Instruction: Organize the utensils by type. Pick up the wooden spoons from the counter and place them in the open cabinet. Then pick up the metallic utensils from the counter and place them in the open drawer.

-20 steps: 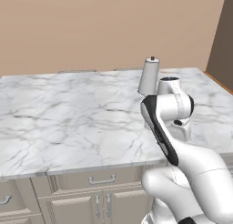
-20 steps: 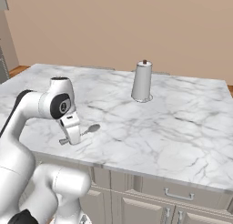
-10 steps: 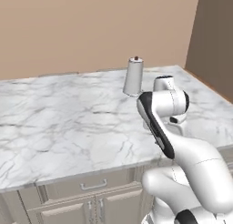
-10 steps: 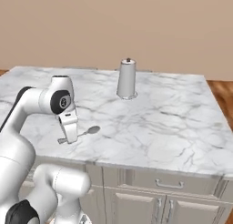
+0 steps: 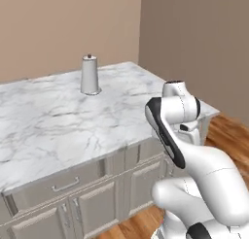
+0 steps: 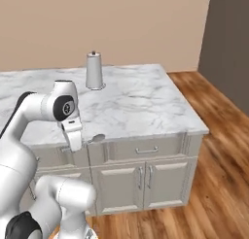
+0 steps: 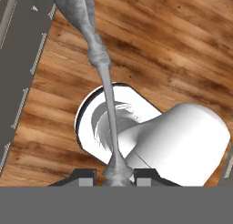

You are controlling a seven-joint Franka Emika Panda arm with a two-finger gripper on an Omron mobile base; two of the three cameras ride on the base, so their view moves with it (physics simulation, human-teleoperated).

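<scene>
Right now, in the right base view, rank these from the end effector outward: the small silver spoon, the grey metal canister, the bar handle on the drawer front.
1. Small silver spoon, held in the end effector.
2. Bar handle, to its right on the drawer front.
3. Grey metal canister, standing at the back of the counter.

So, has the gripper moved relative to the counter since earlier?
Yes: the gripper, holding the silver spoon, has drawn back from over the counter to beyond its front edge.

My gripper is in sight in the right base view, and the silver spoon [image 6: 97, 137] bowl pokes out beside it. In the hand view the spoon's [image 7: 98, 59] bowl runs off the top edge, and its handle end sinks between my 2 fingertips [image 7: 84, 178].
</scene>
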